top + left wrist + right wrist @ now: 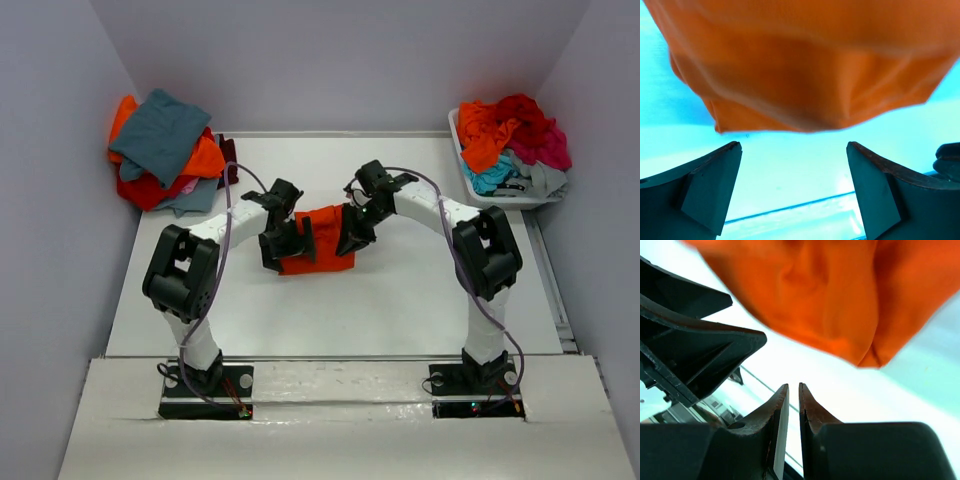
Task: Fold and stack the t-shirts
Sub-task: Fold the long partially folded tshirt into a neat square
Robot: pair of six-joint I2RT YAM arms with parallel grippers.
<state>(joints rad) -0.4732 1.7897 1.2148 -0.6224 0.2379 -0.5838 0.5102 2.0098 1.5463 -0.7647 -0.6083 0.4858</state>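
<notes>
The bright orange t-shirt lies folded in a small rectangle at the middle of the table. My left gripper is at its left edge, open and empty. In the left wrist view the shirt lies just beyond my spread left gripper. My right gripper is at the shirt's right edge, shut with nothing between the fingers. In the right wrist view the shirt lies past my right gripper, apart from it.
A stack of folded t-shirts, teal-grey on top over orange and red, sits at the back left. A white bin at the back right holds several crumpled shirts. The left gripper's body shows in the right wrist view.
</notes>
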